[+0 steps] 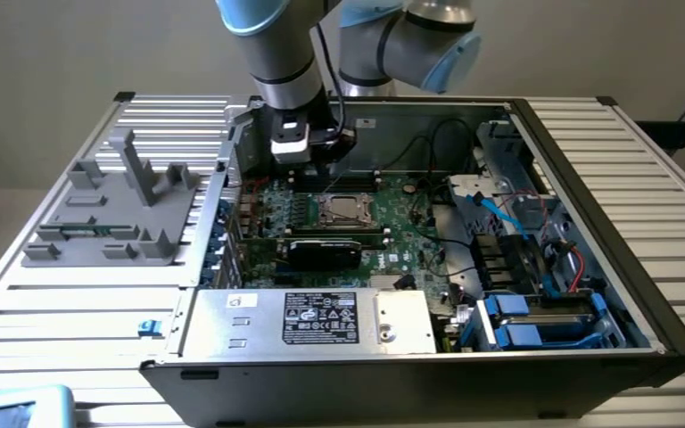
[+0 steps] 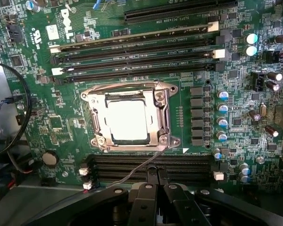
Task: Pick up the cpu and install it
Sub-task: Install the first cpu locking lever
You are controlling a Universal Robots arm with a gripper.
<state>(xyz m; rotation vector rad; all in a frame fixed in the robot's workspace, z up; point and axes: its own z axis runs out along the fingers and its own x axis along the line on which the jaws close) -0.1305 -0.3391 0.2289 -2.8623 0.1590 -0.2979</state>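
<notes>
One small, flat, square silver-beige cpu [image 2: 127,120] is seen seated level, with no long axis, in the single metal-framed socket [image 2: 161,117] on the green motherboard [image 2: 66,141], flanked by black memory slots [image 2: 132,49], while the one black gripper [image 2: 157,176] is held shut and empty nearby, a thin grey wire [image 2: 132,172] lying between.
</notes>
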